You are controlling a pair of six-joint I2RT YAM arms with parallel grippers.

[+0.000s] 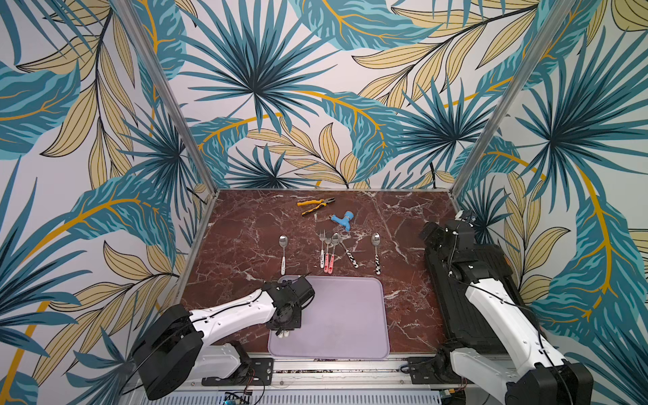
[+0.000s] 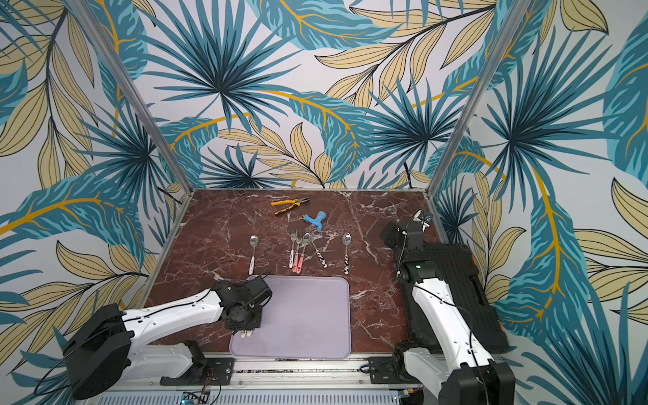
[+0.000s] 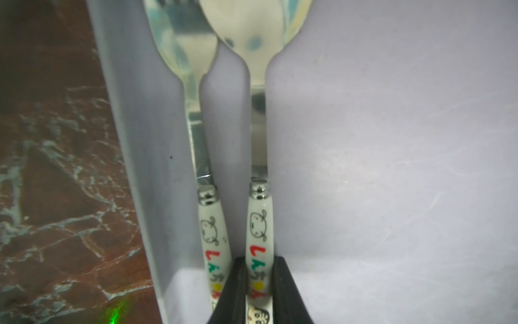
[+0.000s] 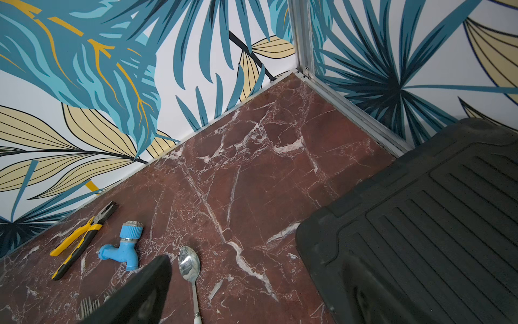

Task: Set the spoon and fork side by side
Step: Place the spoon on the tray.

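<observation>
1 fork [image 3: 193, 112] flanks the spoon [image 3: 258, 112]; pliers [image 1: 315, 205], tap [image 1: 342, 220] beyond.

Fork [image 3: 193, 112] just beside spoon [image 3: 258, 112] on mat [image 3: 392, 168], pliers [image 1: 315, 204] well behind the mat

L pincer [image 3: 259, 280] clamped narrow; R pincer [image 1: 429, 233] prob. wide apart.

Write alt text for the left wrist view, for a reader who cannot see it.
The left gripper is closed on the white, cartoon-printed handle of a spoon, which runs parallel to a matching fork with a narrow gap between them. Both are over a lilac mat, the fork near its raised edge. A red-brown marble table shows beyond that edge.
</observation>
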